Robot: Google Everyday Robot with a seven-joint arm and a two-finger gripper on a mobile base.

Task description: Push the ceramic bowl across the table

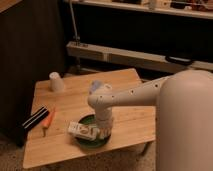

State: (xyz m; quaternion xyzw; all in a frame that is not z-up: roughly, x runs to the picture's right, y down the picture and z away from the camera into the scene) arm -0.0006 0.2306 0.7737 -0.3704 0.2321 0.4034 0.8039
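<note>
The white arm reaches in from the right over the table, bending down so that the pincer sits at the green bowl near the front edge. A pale carton lies in the bowl, just left of the pincer (touching or not, I cannot tell). An upside-down white cup stands at the far left corner. An orange-handled tool and a black object lie at the left edge.
</note>
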